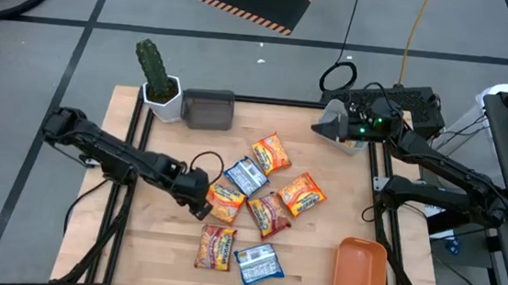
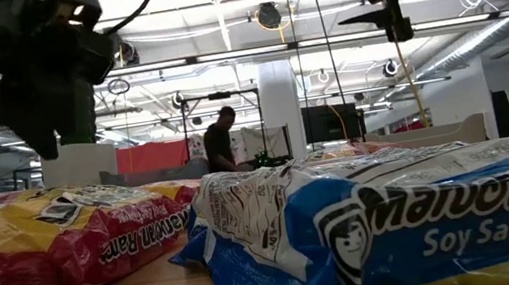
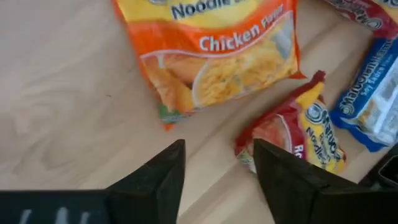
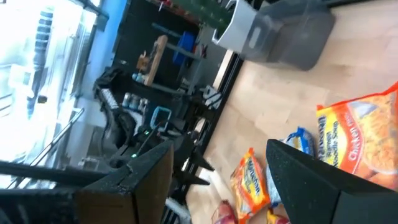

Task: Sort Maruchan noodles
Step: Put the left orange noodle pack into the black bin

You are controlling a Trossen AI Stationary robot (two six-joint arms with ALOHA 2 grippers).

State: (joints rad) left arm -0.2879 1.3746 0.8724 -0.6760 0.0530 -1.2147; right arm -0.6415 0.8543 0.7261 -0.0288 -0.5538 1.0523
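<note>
Several Maruchan noodle packets lie flat on the wooden table: orange ones [image 1: 271,153] [image 1: 302,195] [image 1: 224,201], blue-white ones [image 1: 245,176] [image 1: 258,263] and red-brown ones [image 1: 269,214] [image 1: 216,247]. My left gripper [image 1: 201,200] is open and empty, raised above the table at the left edge of the pile. In the left wrist view its left finger stands above bare wood, short of an orange chicken packet [image 3: 217,56], and its right finger overlaps a red-yellow packet [image 3: 292,130]. My right gripper [image 1: 322,127] is open and empty, held high at the table's far right; it also shows in the right wrist view [image 4: 217,180].
A grey bin [image 1: 209,109] and a cactus in a white pot [image 1: 159,86] stand at the far edge. An orange tray [image 1: 359,274] lies at the near right corner. Bare wood lies left of the pile. A person [image 2: 222,139] stands in the room behind.
</note>
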